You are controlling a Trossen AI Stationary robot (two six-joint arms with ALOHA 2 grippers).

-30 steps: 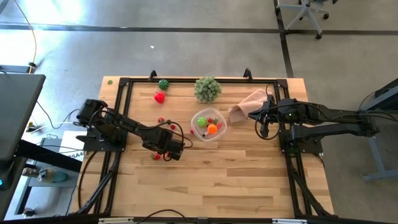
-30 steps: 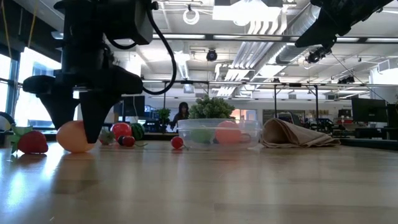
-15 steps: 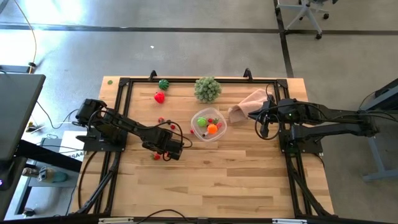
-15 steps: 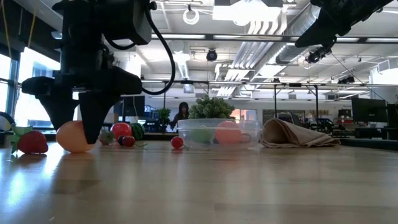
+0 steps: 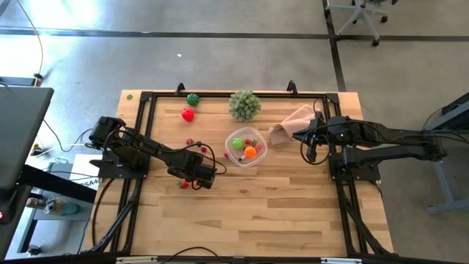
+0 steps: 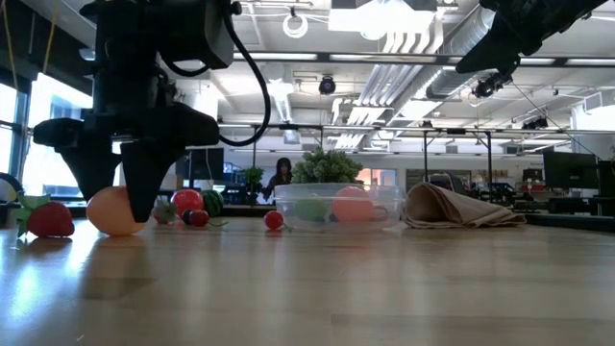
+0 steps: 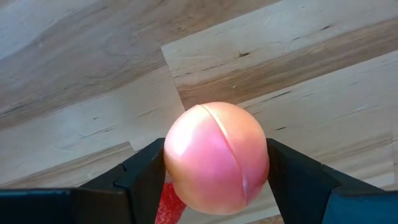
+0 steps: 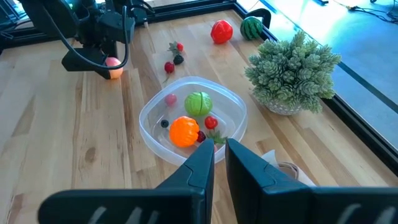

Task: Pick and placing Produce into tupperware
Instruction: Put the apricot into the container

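Looking straight down, the high view shows the left gripper (image 5: 192,181) low over the wooden table (image 5: 293,213), in front-left of the tupperware (image 5: 245,147), which sits near the middle with an orange fruit (image 5: 250,152) and a green one (image 5: 237,143) inside. The right gripper (image 5: 310,154) hangs beside the pink cloth (image 5: 293,123), to the right of the container. A leafy ball (image 5: 244,105) stands behind the tupperware. In the low view, the left gripper (image 6: 123,207) reaches down to the tabletop with a pink peach (image 6: 112,210) between its fingers, and a red strawberry (image 6: 48,219) lies near it on the wood. The left wrist view shows the peach (image 7: 216,157) sitting between the two dark fingers (image 7: 148,175), which press its sides, so the claw is grasping it on the table. In the right wrist view, the right gripper (image 8: 217,148) is clenched with nothing in it, high up to the right of the tupperware (image 8: 231,99).
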